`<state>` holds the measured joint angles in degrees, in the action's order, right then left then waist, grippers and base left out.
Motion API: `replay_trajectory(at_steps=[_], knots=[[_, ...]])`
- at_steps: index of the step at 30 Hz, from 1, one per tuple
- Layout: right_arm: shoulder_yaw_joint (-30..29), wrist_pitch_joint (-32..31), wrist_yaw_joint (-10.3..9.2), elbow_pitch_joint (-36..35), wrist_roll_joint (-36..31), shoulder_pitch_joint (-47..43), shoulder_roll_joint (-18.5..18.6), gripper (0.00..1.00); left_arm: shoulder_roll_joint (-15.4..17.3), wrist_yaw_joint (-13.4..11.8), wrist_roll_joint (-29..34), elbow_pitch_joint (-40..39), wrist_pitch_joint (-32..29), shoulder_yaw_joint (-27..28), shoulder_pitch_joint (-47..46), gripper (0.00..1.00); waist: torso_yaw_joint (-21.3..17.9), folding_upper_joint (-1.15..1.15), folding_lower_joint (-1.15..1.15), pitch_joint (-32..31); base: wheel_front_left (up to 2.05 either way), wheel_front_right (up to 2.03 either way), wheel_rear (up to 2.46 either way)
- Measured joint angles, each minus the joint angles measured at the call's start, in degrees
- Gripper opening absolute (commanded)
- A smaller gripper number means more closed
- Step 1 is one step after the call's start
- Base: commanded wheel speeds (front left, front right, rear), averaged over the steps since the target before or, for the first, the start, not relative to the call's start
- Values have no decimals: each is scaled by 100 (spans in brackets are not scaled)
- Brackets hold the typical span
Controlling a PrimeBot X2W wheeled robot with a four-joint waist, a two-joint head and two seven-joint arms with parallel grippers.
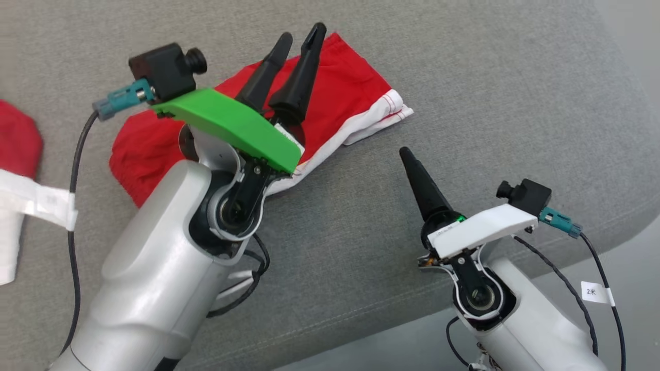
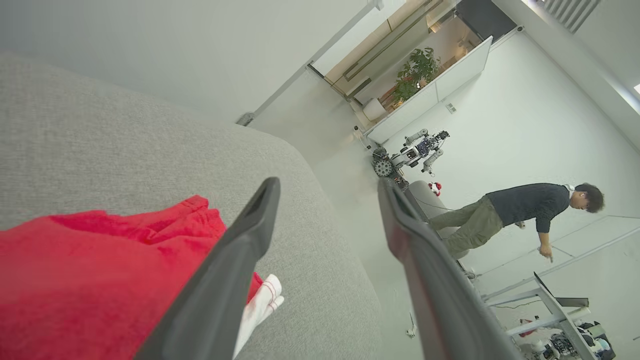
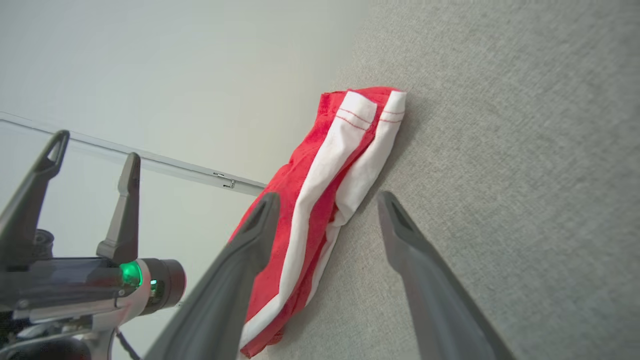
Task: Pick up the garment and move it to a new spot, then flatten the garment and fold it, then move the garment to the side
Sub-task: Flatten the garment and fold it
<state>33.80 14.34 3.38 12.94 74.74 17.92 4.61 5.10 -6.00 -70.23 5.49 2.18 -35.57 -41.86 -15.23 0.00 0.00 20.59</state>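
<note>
Item: garment [image 1: 356, 98], red cloth with a broad white band stitched in red along one edge. It is folded into a compact bundle and lies on a grey cushion [image 1: 490, 93], toward the far side in the head view, with its white-banded corner pointing toward the robot's right. In the right wrist view the garment [image 3: 345, 150] lies flat against the cushion [image 3: 500, 150], with the white band doubled over itself. Item: left gripper [image 1: 301, 32], on an arm with a green wrist cover [image 1: 227, 123]. It is poised over the middle of the garment with its fingers spread wide and no cloth between them. In the left wrist view its own two fingers (left gripper [image 2: 327, 185]) stand well apart above the red cloth [image 2: 100, 265] and the cushion [image 2: 100, 140]. From the right wrist view the left gripper [image 3: 96, 147] shows with parted fingers, clear of the cushion. Item: right gripper [image 1: 406, 153], on an arm with a white wrist cover [image 1: 484, 229]. It sits over bare cushion near the garment's white-banded corner, apart from it. Its fingers are wide and hold nothing (right gripper [image 3: 327, 197]). Item: second red and white cloth [image 1: 15, 139], at the left edge of the head view. Background, left wrist view: a person [image 2: 520, 210] bending forward, another robot [image 2: 412, 152] and a potted plant [image 2: 417, 70].
</note>
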Motion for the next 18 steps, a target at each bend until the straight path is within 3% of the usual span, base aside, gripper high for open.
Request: replay_trajectory(at_steps=[11,18], knots=[[-547,1,-155,699,345,73,312,100,471,-13,461,-489,447,-245,951,100,875,0,0,-212,0,0,0],[-901,2,-153,918,502,192,512,100,521,-58,409,-666,604,-174,1612,100,1457,0,0,-292,0,0,0]])
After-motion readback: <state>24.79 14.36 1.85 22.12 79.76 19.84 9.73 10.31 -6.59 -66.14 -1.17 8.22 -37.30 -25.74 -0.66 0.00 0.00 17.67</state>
